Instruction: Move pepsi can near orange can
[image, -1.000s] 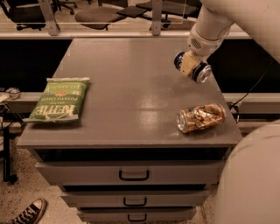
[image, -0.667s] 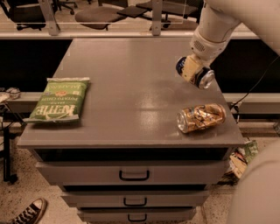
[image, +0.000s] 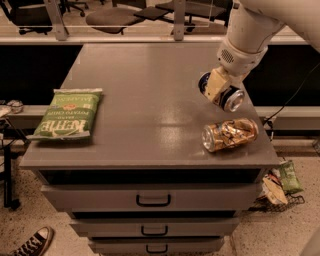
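The gripper (image: 218, 88) pinches the pepsi can (image: 231, 99) aloft
Best lowered gently just beside the orange can (image: 230, 134), not onto it.

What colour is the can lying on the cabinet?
The orange can is orange-gold with brown and white markings, camera view. The gripper holds the pepsi can near it.

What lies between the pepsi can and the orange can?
Only bare tabletop, in the camera view. The gripper, near the right edge, holds the pepsi can.
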